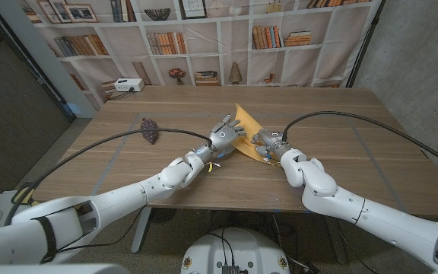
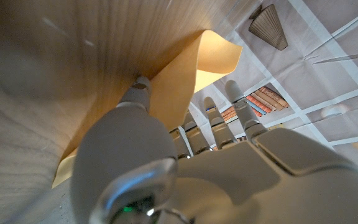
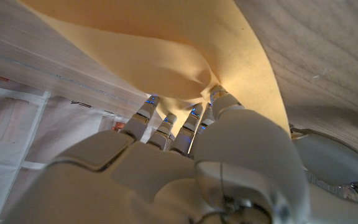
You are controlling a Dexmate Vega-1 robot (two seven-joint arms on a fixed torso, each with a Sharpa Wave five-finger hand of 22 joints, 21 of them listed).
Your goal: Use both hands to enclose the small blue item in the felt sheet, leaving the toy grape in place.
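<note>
The yellow-orange felt sheet lies at the table's middle, its far corner curled upward. My left hand is at its left side; in the left wrist view the felt runs between the thumb and the fingers. My right hand grips the sheet's right side, and the felt bulges over its fingers. Bits of blue show on those fingers; I cannot tell what they belong to. The blue item itself is hidden. The dark purple toy grape lies apart on the left.
A white box stands at the table's back left corner. A small yellow tag hangs from my left wrist. A bookshelf backdrop hangs behind the table.
</note>
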